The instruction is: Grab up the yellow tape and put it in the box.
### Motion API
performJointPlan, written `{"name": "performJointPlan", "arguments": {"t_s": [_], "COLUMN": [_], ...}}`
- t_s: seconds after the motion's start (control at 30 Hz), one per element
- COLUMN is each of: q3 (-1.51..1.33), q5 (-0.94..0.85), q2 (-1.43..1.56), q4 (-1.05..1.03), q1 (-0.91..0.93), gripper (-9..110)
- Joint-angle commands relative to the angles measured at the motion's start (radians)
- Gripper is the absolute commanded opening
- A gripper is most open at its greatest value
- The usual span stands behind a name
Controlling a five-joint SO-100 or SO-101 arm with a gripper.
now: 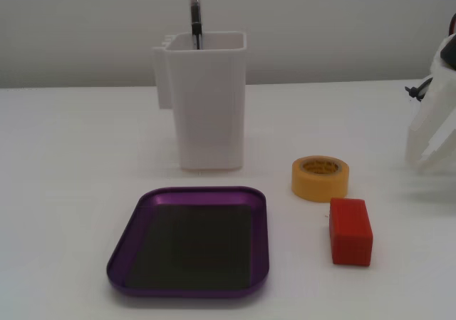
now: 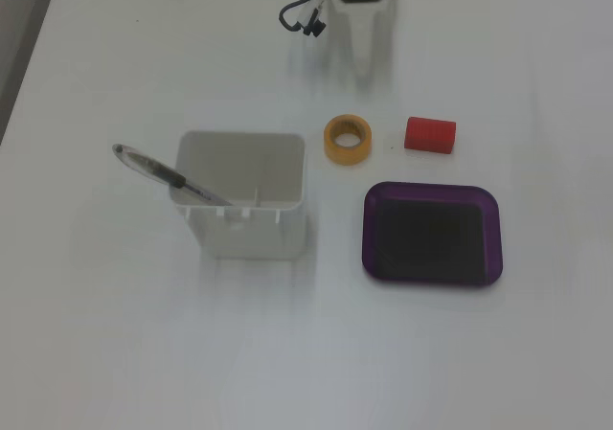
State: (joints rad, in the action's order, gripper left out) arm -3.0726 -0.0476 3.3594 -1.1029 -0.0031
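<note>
On the white table, nothing's been grabbed so far.
Yellow tape [image 1: 320, 178] sits flat beside the red block [image 1: 350, 231], just outside the empty purple box [image 1: 191, 289]; gripper [image 1: 430, 157] hangs nearby holding nothing, opening hard to tell. Whole pick-and-place remains.

Colours on a plain white table [image 1: 71, 192].

The tape roll [image 1: 320, 178] is yellow-orange, with dark print on its inner core. The shallow tray [image 1: 187, 194] has a glossy purple rim and a dark, nearly black bottom. A solid red block [image 1: 350, 231] shows no pattern. The tall container [image 1: 203, 106] is plain white; the pen [image 2: 168, 175] in it is dark and silvery. The gripper [image 1: 432, 136] is white, with black wires.
</note>
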Motion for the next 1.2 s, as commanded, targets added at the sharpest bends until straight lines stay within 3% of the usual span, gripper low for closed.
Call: {"name": "performJointPlan", "arguments": {"t_s": [0.0, 0.63, 1.0, 1.17], "q3": [-0.005, 0.008, 0.229, 0.232], "q5": [0.014, 0.005, -0.006, -0.103], "q2": [0.101, 0.1, 0.083, -0.012], "q4": [0.006, 0.018, 0.058, 0.06], "q1": [-0.012, -0.009, 0.006, 0.006], "gripper": [-1, -1, 0, 7]}}
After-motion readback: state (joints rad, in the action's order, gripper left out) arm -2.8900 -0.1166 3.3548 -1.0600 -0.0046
